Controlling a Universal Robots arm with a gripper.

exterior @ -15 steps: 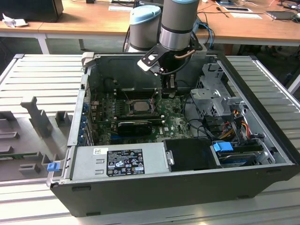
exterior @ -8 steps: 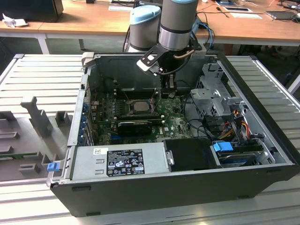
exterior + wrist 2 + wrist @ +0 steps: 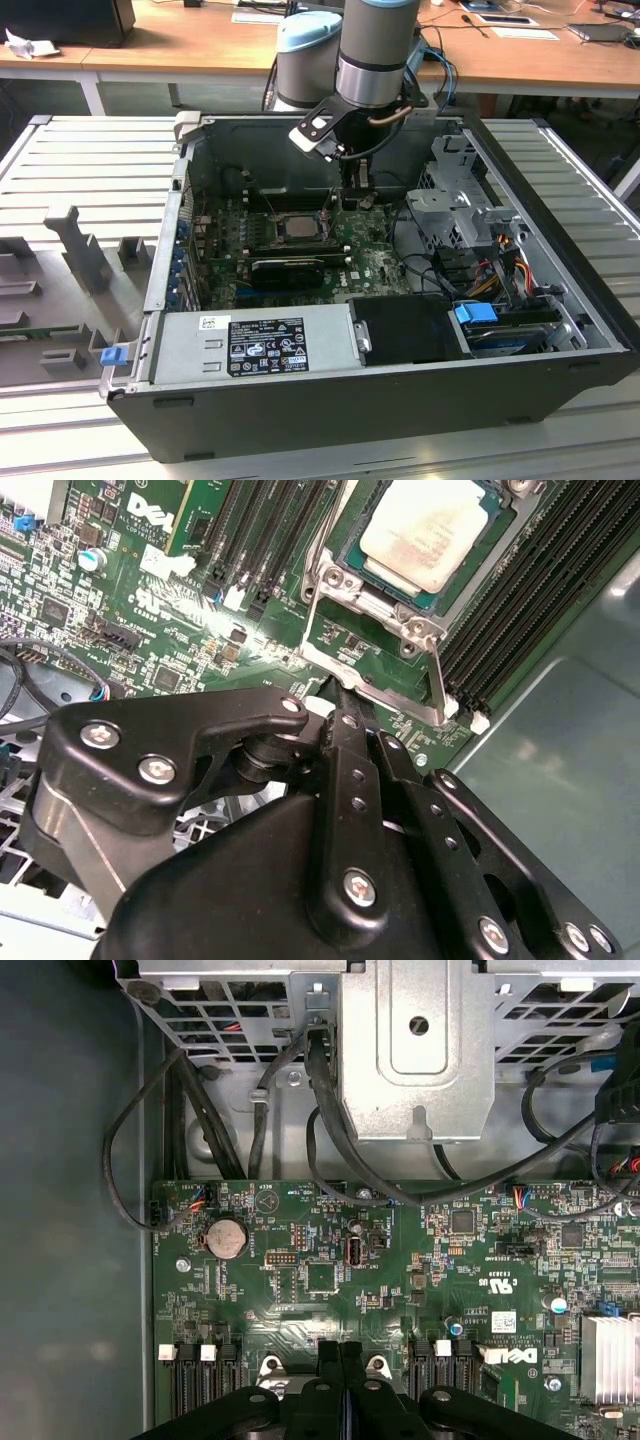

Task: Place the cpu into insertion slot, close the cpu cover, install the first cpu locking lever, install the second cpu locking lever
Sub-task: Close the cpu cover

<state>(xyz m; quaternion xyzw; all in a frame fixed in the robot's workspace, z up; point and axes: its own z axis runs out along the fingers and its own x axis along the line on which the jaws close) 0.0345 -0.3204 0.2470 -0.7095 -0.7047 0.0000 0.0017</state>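
Second wrist view: my black two-finger gripper (image 3: 338, 692) is clenched, fingers pressed together, with the tips down just off one corner of the socket. They sit at the free edge of the raised silvery cpu cover (image 3: 438, 680); I can't tell if they pinch it or only touch it. The small flat square silver-grey cpu (image 3: 425, 530) is already seated in the black-rimmed square insertion slot (image 3: 347, 558) on the green motherboard (image 3: 150, 610). It lies just beyond my fingertips, straight ahead along the fingers' line. The thin silvery metal cpu cover (image 3: 375, 608), a frame with a cut-out centre, is still open, standing up at the side of the socket. In the exterior view the cpu is toward that view's left of the gripper, mid-board inside the open black computer case (image 3: 330, 410). Count: one cpu, one slot, one cover, one lever wire I can make out for sure.
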